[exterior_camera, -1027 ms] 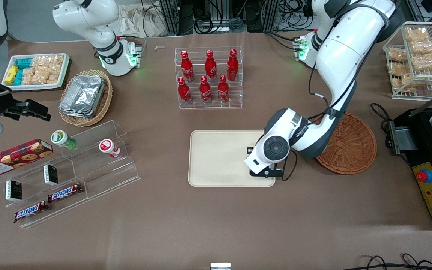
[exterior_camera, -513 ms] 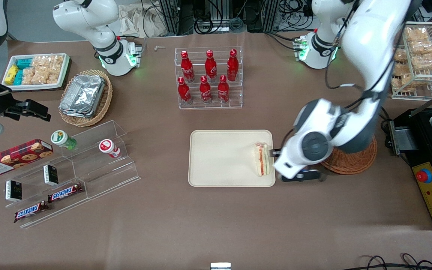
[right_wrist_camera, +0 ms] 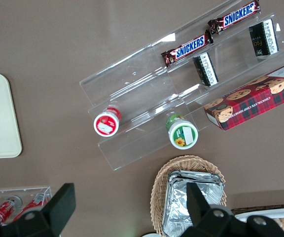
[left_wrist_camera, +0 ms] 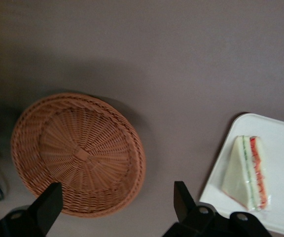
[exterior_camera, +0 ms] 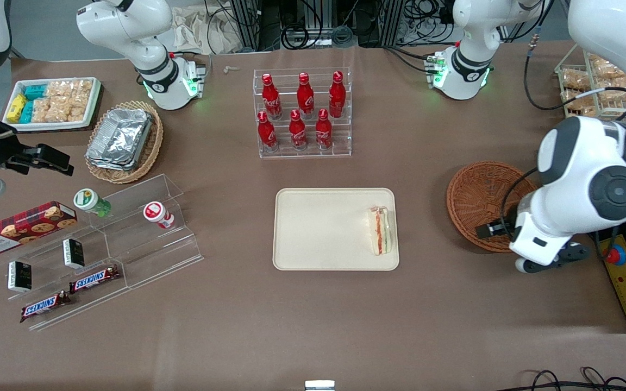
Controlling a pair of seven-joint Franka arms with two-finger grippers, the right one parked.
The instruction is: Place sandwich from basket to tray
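six red bottles (exterior_camera: 298, 111), two snickers bars (exterior_camera: 68, 292), one sandwich (exterior_camera: 381, 230), one cream tray (exterior_camera: 318, 228), two wicker baskets

**Three cameras, all looking down**

The front view looks from high above over the whole bench (exterior_camera: 313, 326). The left wrist view looks straight down from above the gripper (left_wrist_camera: 117, 210), closer; it shares the basket (left_wrist_camera: 78, 153), tray (left_wrist_camera: 280, 143) and sandwich (left_wrist_camera: 248, 173) with the front view. The right wrist view shares the tray corner too.

Two brown candy bars (right_wrist_camera: 191, 48) on the clear acrylic step shelf (right_wrist_camera: 147, 94) read "SNICKERS"; the red tartan cookie box (right_wrist_camera: 253, 101) reads "CHOCOLATE CHIP".
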